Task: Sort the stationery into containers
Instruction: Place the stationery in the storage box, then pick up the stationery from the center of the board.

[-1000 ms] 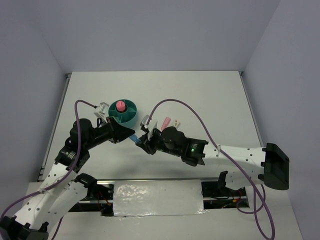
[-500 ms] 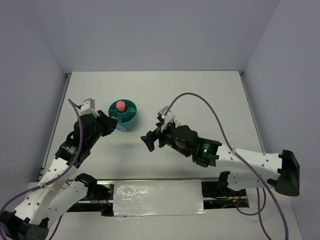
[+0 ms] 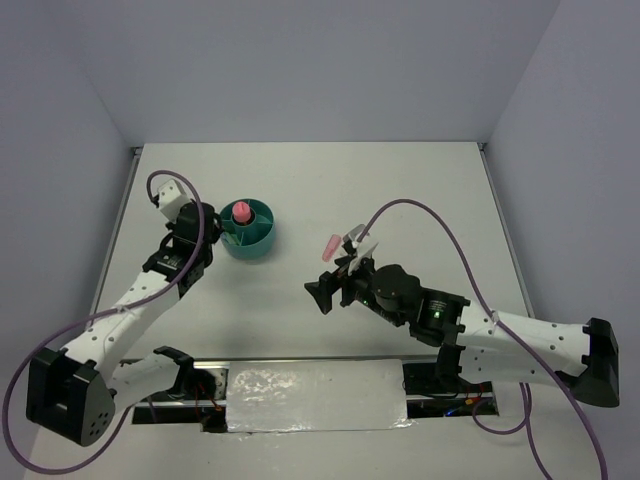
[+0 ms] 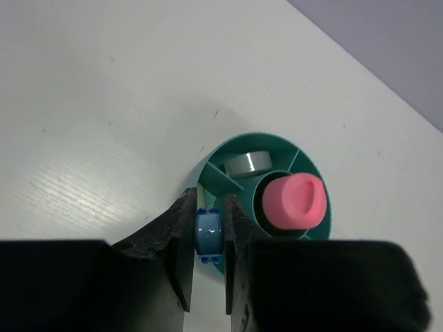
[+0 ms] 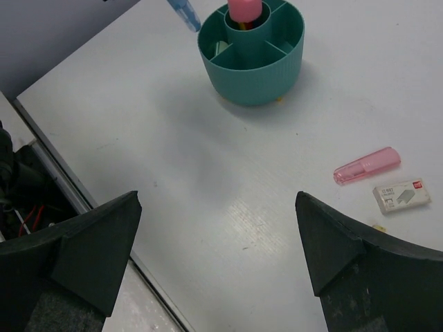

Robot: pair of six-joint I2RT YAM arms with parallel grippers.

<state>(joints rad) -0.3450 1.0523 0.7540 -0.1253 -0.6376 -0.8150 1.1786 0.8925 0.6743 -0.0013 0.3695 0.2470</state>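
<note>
Lower middle of the overhead view: right claw [image 5: 216, 207] spread wide, nothing between the fingers, touching nothing, hovering over bare surface [image 5: 173, 159].

Just beyond it, right side of the right wrist view: pink piece [image 5: 367, 166] and white block [image 5: 401, 195] lying flat on the surface, near each other, not touching. Both unsorted.

Further up, left of centre overhead: teal organiser [image 5: 250, 62], upright. Pink cylinder [image 4: 295, 200] standing in the central cup, done. Tape ring [image 4: 248, 164] lying in a ring compartment at the top of the organiser in the left wrist view, done. Something pale in the compartment nearest the claw, too hidden to name. Green and beige pieces not made out anywhere.

At the organiser's left edge overhead: left claw [image 4: 209, 202] clenched on the blue piece [image 4: 208, 235], pinched between both fingers. Hanging at the rim, not yet dropped. Over the compartment or just outside the wall, cannot tell.

Judged progress: probably around halfway. Two items visibly in, blue piece mid-delivery. Left to do: release the blue piece, then pick up the pink piece and the white block. Those two likely for the right claw, being free and close by.
</note>
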